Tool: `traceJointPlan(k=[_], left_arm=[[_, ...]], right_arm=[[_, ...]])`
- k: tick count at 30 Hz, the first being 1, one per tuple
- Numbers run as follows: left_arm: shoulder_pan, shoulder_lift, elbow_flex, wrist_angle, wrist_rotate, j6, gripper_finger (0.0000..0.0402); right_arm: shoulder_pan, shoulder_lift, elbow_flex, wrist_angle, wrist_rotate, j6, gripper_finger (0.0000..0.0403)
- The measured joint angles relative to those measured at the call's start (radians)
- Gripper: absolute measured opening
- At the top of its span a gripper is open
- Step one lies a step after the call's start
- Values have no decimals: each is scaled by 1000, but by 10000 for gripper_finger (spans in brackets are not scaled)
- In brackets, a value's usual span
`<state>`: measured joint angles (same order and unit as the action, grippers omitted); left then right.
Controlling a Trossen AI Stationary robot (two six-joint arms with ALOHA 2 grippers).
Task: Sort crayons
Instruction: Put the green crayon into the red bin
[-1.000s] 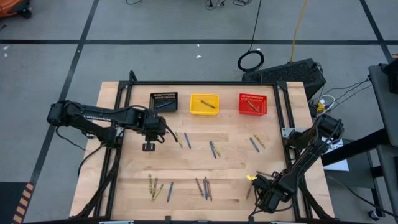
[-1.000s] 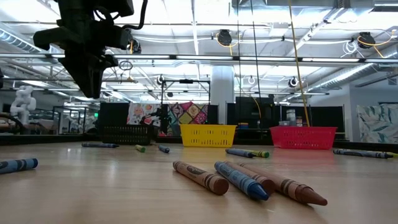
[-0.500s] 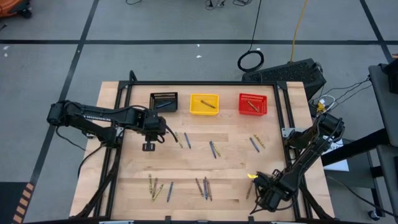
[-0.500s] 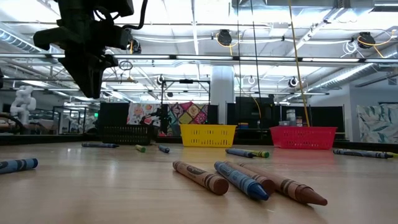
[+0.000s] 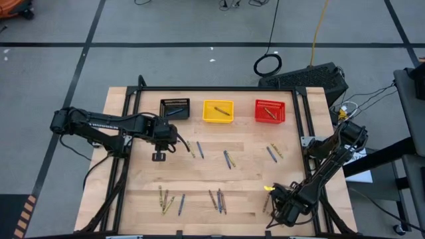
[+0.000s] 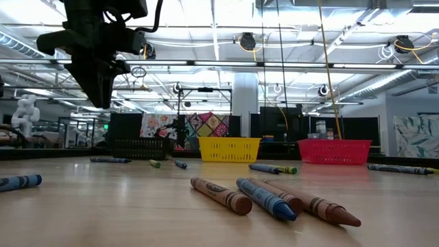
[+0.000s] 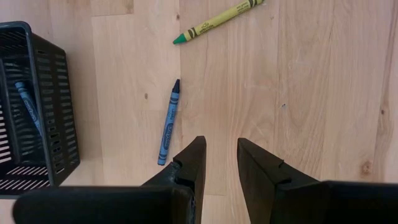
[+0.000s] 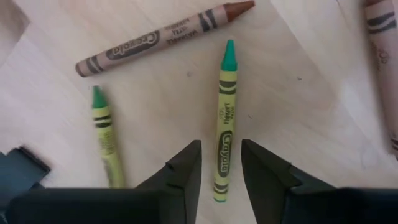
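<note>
- The right claw [image 8: 221, 180] hung low over the near right corner of the table [image 5: 246, 179], its two fingers parted a little way with nothing gripped between them.
- A yellow-green crayon [image 8: 222, 124] lay flat on the wood, its nearer end running into the gap between those fingers, so this looked like the pick in hand.
- To do it well, the claw would want to come straight down, centred on the crayon's length, and pinch across its thin width so it cannot roll.
- A second yellow-green crayon [image 8: 104, 134] and a brown crayon [image 8: 165, 37] lay close by; the fingers should stay clear of both.
- By its colour it probably belonged in the red bin, well apart at the far edge, to the right of the yellow bin.
- The right arm was folded back, with its wrist pitched down at the table.
- The left claw [image 7: 217, 162] hovered above the table just beside the black bin, slightly open and empty, with a blue crayon [image 7: 168, 122] lying beside its tips.
- Other crayons lay scattered in small groups across the middle and near part of the table.
</note>
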<state>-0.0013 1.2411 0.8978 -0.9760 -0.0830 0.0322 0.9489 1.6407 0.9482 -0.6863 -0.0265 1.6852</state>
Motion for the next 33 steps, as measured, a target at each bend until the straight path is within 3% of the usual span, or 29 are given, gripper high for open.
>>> traceJointPlan(k=[11, 19, 33], left_arm=[[0, 0, 0, -2, 0, 0, 86], [0, 0, 0, -1, 0, 0, 86], [0, 0, 0, -1, 0, 0, 86]], right_arm=[[0, 65, 3, 1, -4, 31, 70], [-1, 65, 2, -4, -26, 31, 7], [0, 75, 74, -99, -28, 26, 1]])
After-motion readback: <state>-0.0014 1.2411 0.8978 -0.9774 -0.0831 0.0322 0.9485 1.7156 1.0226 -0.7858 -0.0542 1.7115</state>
